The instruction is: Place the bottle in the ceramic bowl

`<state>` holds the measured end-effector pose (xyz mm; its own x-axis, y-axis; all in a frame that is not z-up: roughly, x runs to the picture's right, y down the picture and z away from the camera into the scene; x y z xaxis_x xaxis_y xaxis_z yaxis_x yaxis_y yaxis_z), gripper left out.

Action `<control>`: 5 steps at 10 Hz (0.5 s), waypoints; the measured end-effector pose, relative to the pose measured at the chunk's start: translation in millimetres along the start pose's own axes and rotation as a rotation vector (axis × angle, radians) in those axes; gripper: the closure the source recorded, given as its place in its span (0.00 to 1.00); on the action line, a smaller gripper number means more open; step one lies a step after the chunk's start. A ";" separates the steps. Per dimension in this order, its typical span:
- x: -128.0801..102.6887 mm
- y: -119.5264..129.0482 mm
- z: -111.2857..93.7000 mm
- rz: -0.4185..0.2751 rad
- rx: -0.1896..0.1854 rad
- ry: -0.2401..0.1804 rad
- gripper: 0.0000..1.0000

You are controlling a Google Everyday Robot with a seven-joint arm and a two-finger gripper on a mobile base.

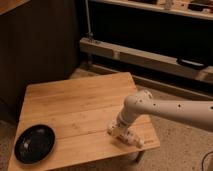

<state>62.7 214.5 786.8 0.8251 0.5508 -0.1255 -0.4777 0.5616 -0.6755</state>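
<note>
The ceramic bowl point(34, 143), round, black and glossy, sits on the front left corner of the wooden table point(75, 107). The bottle point(134, 139), small and whitish, lies on its side near the table's front right edge. My white arm reaches in from the right and bends down to it. My gripper point(119, 130) hangs low over the table at the bottle's left end, open, and part of the bottle is hidden behind it. The bowl is far to the gripper's left.
The low table stands on a speckled floor. A dark wooden wall rises behind it on the left. A long pale metal rail point(150, 57) and dark shelving run along the back right. The table's front right edge lies just beyond the bottle.
</note>
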 end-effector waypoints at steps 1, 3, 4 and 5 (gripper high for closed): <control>2.6 -0.6 3.6 0.004 -0.002 0.003 0.35; 3.5 0.7 11.6 0.006 -0.010 0.009 0.35; 4.5 2.7 16.3 0.012 -0.017 0.011 0.37; 5.4 4.0 19.3 0.018 -0.025 0.012 0.42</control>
<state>59.4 231.7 797.5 0.8201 0.5531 -0.1469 -0.4851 0.5357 -0.6912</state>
